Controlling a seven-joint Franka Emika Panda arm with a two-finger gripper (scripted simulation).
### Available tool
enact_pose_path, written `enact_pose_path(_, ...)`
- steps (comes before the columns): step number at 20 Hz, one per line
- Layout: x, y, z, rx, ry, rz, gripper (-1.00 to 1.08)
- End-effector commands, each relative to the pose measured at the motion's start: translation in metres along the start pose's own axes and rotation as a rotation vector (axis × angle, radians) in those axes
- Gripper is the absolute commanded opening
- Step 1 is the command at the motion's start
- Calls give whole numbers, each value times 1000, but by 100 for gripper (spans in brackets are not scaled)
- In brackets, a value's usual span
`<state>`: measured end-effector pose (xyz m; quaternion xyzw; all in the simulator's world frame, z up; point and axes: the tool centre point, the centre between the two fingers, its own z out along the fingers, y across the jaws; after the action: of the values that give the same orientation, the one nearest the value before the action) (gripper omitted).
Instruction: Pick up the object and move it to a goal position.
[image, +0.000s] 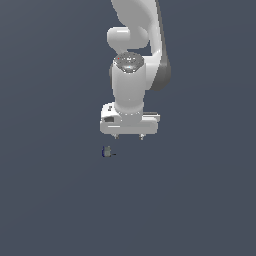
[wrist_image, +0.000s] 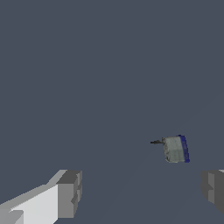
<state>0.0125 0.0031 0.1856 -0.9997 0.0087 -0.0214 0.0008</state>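
The object (image: 106, 152) is a tiny greyish block with a dark-blue edge, lying on the flat dark floor. In the exterior view my gripper (image: 128, 136) hangs above it and a little toward the exterior view's right, apart from it. The wrist view shows the object (wrist_image: 176, 148) with a thin dark stub sticking out of one side. It lies off the line between my two grey fingertips (wrist_image: 69, 194), nearer the fingertip at the frame's edge. My gripper (wrist_image: 142, 191) is open and holds nothing.
The white arm (image: 137, 45) rises from the gripper toward the top of the exterior view. Only the plain dark grey floor (image: 200, 200) surrounds the object.
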Motion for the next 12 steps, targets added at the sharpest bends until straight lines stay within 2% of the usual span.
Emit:
enact_pose_path(1, 0, 0, 0, 0, 0, 0, 100)
enact_pose_path(12, -8, 4, -10, -10, -17, 9, 100)
